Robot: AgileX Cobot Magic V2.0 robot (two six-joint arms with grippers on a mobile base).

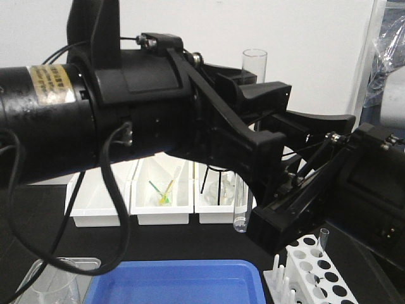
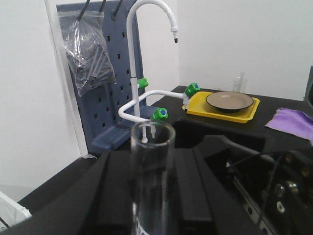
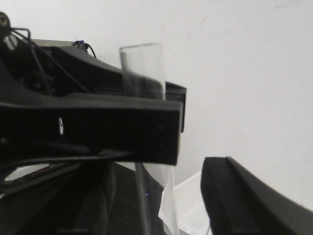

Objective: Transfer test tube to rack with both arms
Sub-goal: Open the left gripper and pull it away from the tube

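Note:
The test tube stands upright in mid-air, rim up, its rounded bottom hanging in front of the white bins. My left gripper, on the arm with the yellow label, is shut on its upper part. In the left wrist view the tube sits between the black fingers. My right gripper reaches in from the right with its jaws apart. In the right wrist view the tube shows beyond the left gripper's finger, and one right finger stands clear of it. The white rack is at the lower right.
Another slim tube stands in the rack. Three white bins line the back. A blue tray lies in front and a glass beaker at the lower left. A tap, a yellow tray and a purple cloth are beyond.

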